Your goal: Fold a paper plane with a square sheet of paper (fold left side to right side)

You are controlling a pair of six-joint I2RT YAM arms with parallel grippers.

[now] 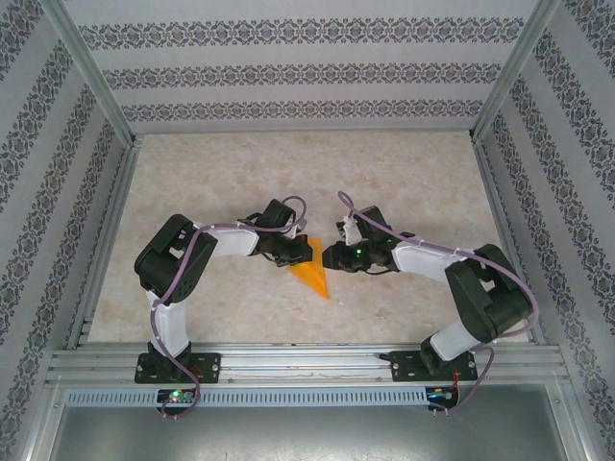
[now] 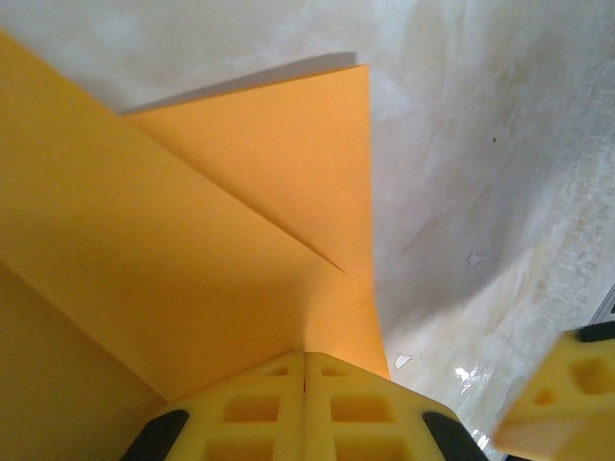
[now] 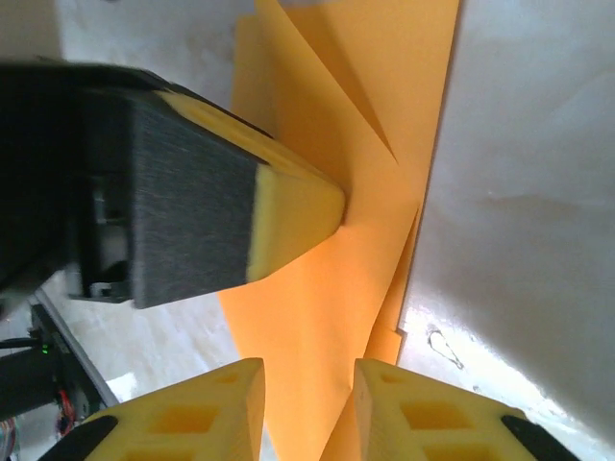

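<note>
Top external view: the bright orange square sheet of paper (image 1: 313,277), part-folded, lies on the marbled table (image 1: 404,192) between the left gripper (image 2: 306,360), shut and pressing down on it, and the right gripper (image 3: 308,375), narrowly parted above its right edge; edges likely need matching before creasing.

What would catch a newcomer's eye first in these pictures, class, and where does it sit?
The bright orange folded sheet of paper stands out first, a creased, pointed shape lying mid-table on the pale marbled tabletop. Both grippers meet over it: the left gripper is shut on the sheet, while the right gripper hovers by its right edge with its yellow fingers apart.
</note>
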